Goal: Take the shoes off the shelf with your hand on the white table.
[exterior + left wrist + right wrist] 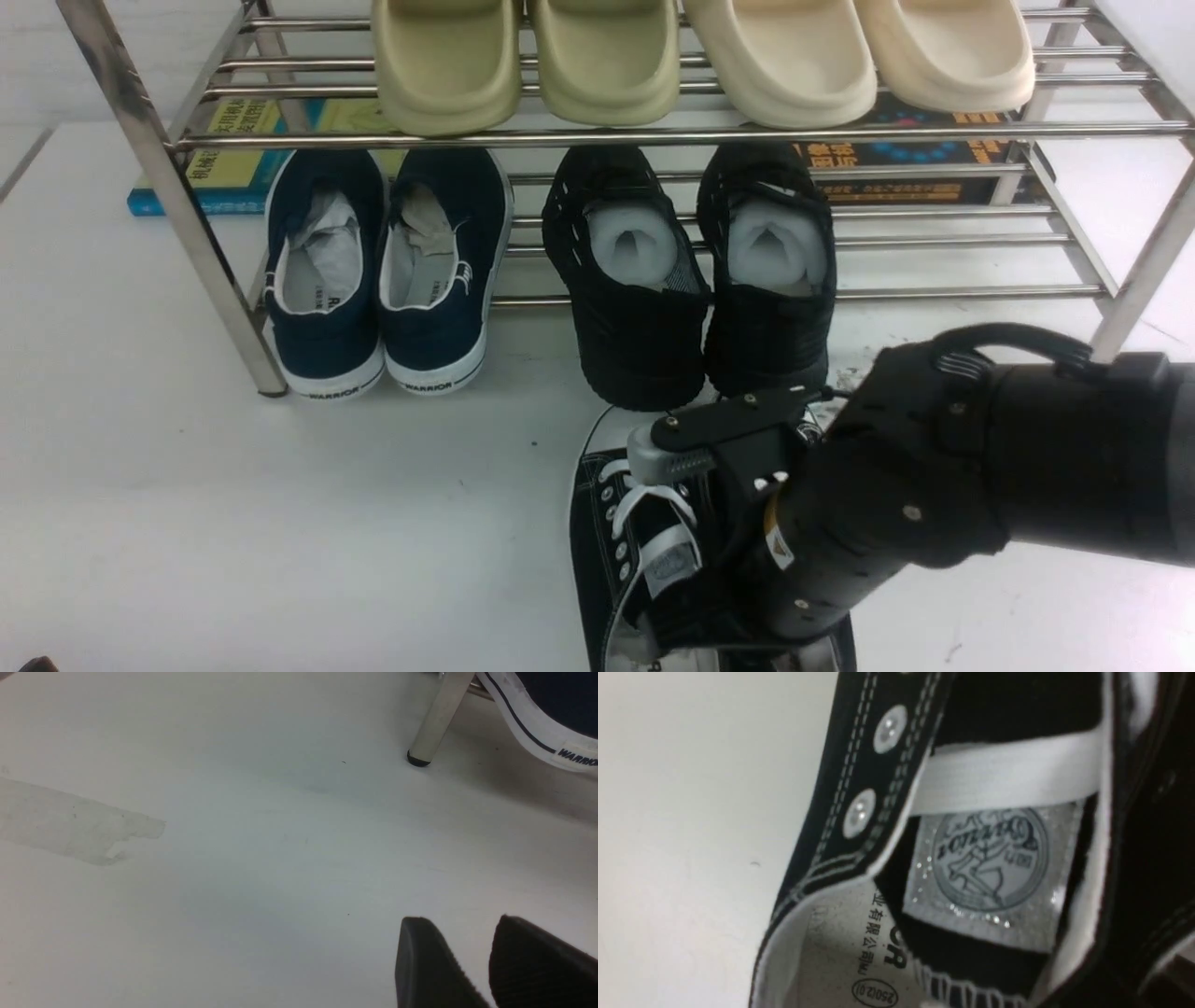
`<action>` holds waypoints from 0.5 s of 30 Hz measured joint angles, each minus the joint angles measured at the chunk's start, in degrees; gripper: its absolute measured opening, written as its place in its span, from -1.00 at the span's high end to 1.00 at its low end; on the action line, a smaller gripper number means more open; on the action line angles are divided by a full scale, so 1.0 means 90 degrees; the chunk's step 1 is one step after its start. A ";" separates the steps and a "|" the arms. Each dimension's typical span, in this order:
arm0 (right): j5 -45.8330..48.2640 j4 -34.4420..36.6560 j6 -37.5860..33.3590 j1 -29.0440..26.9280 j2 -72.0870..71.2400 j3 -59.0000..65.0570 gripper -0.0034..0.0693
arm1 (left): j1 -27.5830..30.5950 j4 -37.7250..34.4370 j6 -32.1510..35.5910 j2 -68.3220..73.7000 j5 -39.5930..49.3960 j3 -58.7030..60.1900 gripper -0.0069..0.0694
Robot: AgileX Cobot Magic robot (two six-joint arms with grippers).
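The shoes (621, 532), black canvas with white laces and metal eyelets, lie on the white table (280, 523) just in front of the shelf (653, 136). One shows plainly; my right arm covers most of the other. My right gripper (714, 569) reaches down into them, its fingers hidden. In the right wrist view the shoe's opening (990, 858) with tongue label and a lace fills the frame, and the fingers cannot be made out. My left gripper (462, 921) hovers open over the bare table (280, 858), near a shelf leg (437, 718).
The lower tier holds navy WARRIOR shoes (373, 271) and black perforated shoes (691, 280) right behind the sneakers. Green slippers (523, 56) and cream slippers (859, 51) sit on top. Books (224, 159) lie behind the shelf. A navy shoe's sole (542, 723) is near my left gripper.
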 joint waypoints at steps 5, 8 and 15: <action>0.0006 -0.0023 -0.0015 0.0000 -0.0021 -0.0005 0.10 | 0.0000 0.0000 0.0000 0.0000 0.0000 0.0000 0.19; 0.0126 -0.0017 -0.0015 0.0000 -0.0104 -0.0005 -0.31 | 0.0000 0.0000 0.0000 0.0000 0.0000 0.0000 0.19; 0.0546 0.0116 -0.0022 0.0000 -0.0902 -0.0007 -0.89 | 0.0000 0.0000 0.0000 0.0000 0.0000 0.0000 0.19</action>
